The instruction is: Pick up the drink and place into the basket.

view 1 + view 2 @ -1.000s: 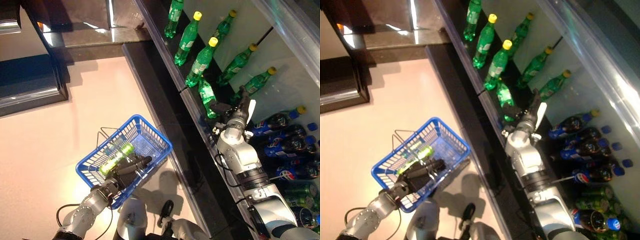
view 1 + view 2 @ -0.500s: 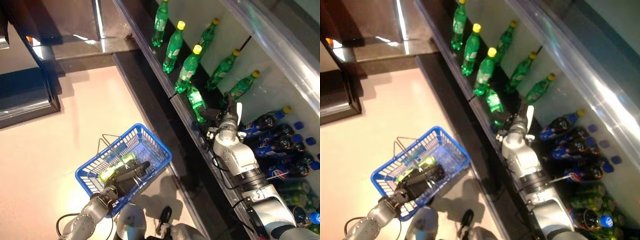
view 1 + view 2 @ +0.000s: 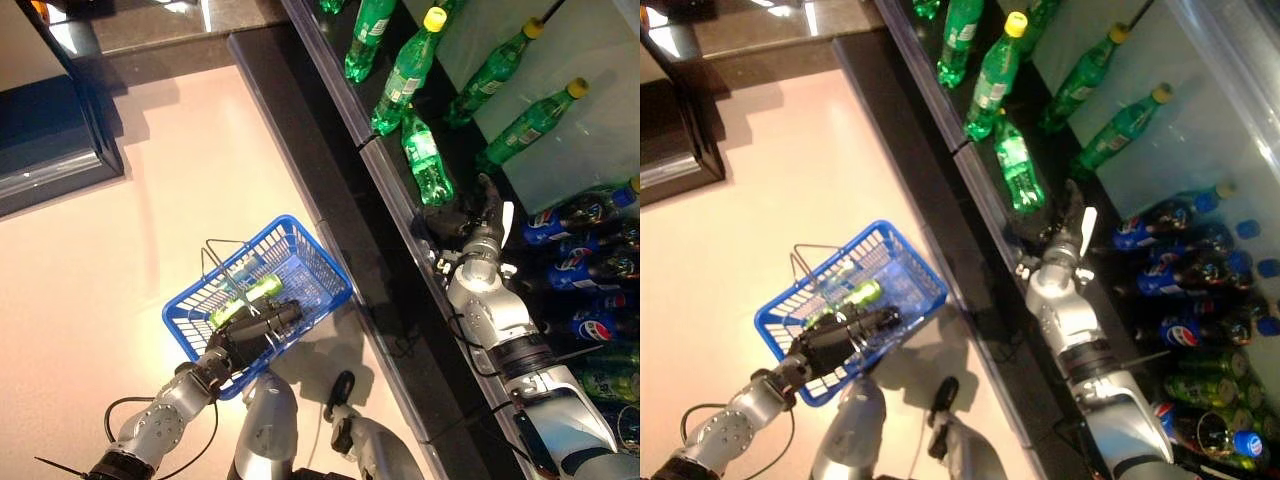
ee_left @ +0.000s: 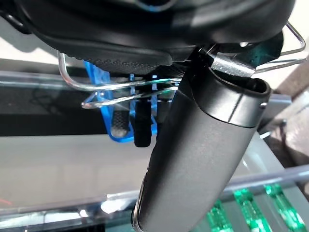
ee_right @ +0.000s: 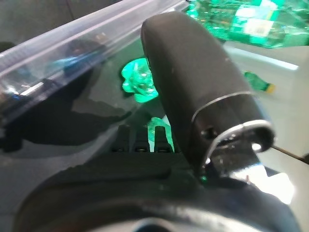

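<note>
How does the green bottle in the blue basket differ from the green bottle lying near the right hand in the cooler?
The bottle in the basket lies inside the blue basket, which the left hand holds by its wire handles; the cooler bottle rests on the dark shelf just past the right hand. The basket bottle shines bright yellow-green; the cooler bottle looks deeper green. Both are green drink bottles lying down.
</note>
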Robot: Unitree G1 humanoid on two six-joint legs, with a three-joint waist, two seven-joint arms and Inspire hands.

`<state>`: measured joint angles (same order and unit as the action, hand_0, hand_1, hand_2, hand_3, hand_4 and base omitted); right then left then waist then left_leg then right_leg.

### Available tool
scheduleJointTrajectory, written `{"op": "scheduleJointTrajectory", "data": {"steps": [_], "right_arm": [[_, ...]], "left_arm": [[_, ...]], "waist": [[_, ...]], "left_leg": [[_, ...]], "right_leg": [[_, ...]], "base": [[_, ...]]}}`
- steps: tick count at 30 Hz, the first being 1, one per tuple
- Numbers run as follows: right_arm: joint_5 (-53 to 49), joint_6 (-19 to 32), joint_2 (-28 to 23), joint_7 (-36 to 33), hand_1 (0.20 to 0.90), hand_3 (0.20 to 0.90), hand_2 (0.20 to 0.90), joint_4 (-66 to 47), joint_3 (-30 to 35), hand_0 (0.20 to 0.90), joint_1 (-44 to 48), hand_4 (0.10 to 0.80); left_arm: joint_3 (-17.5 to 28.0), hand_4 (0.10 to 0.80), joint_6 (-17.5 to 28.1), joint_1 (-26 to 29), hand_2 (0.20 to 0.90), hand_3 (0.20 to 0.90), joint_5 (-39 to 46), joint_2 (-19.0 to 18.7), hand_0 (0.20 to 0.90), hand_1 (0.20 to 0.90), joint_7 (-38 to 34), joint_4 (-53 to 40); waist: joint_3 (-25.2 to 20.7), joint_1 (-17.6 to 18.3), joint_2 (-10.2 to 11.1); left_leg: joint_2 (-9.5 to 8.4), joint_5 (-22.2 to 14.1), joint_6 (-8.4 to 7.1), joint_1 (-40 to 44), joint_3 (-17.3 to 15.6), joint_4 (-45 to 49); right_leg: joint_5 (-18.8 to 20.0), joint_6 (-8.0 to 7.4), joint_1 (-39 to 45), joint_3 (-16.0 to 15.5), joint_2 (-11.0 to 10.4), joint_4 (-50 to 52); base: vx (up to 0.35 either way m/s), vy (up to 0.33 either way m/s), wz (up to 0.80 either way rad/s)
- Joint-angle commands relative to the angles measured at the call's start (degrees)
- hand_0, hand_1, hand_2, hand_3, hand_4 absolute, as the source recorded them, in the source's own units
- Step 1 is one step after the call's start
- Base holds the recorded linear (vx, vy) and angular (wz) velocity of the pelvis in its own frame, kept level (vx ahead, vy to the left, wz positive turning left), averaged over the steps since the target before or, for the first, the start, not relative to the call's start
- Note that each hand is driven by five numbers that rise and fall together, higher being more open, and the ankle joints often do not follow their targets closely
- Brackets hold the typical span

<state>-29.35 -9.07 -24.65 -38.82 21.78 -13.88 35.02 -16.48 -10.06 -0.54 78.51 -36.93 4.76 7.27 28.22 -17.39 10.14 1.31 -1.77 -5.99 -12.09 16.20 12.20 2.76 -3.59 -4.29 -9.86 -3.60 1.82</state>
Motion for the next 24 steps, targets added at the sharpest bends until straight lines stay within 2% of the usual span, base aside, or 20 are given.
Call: {"op": "scheduleJointTrajectory", "data": {"steps": [1,12,17,24], "right_arm": [[1.25,5.54,-7.92,-2.64,0.900,0.900,0.900,-3.39,1.19,0.900,3.93,0.800],[-0.66,7.81,-5.95,-5.81,0.900,0.900,0.900,0.07,0.81,0.900,8.19,0.800],[-3.78,6.74,-5.38,-6.88,0.900,0.900,0.900,0.49,0.68,0.900,10.52,0.800],[-8.00,9.31,-3.71,-7.09,0.900,0.900,0.900,3.77,0.30,0.900,13.86,0.800]], "left_arm": [[2.25,0.100,3.10,4.63,0.300,0.200,3.97,2.24,0.300,0.300,12.91,-19.37],[3.38,0.100,2.28,5.59,0.300,0.200,3.53,-1.64,0.300,0.300,14.37,-16.27],[3.68,0.100,1.66,5.70,0.300,0.200,3.09,-2.73,0.300,0.300,15.09,-14.75],[3.93,0.100,1.45,7.70,0.300,0.200,2.91,-4.93,0.300,0.300,16.71,-12.10]], "waist": [[-4.44,0.17,-2.90],[-2.70,-1.24,-0.86],[-2.73,-1.72,-0.10],[-1.19,-2.64,0.68]], "left_leg": [[-5.24,2.98,7.61,6.26,1.73,-10.43],[-4.85,0.87,8.66,5.36,0.56,-8.70],[-4.70,0.60,8.73,5.25,0.53,-8.72],[-4.65,0.75,8.73,3.82,1.09,-9.30]], "right_leg": [[-3.32,-2.30,1.45,-1.92,2.67,7.02],[-2.05,-3.70,0.82,-0.47,2.35,6.04],[-1.98,-4.09,0.27,-0.35,2.42,6.39],[-2.09,-4.47,-1.18,-0.83,2.46,6.54]], "base": [[0.108,-0.001,0.02],[0.075,-0.046,-0.01],[0.091,-0.032,0.05],[0.027,-0.035,0.04]]}}
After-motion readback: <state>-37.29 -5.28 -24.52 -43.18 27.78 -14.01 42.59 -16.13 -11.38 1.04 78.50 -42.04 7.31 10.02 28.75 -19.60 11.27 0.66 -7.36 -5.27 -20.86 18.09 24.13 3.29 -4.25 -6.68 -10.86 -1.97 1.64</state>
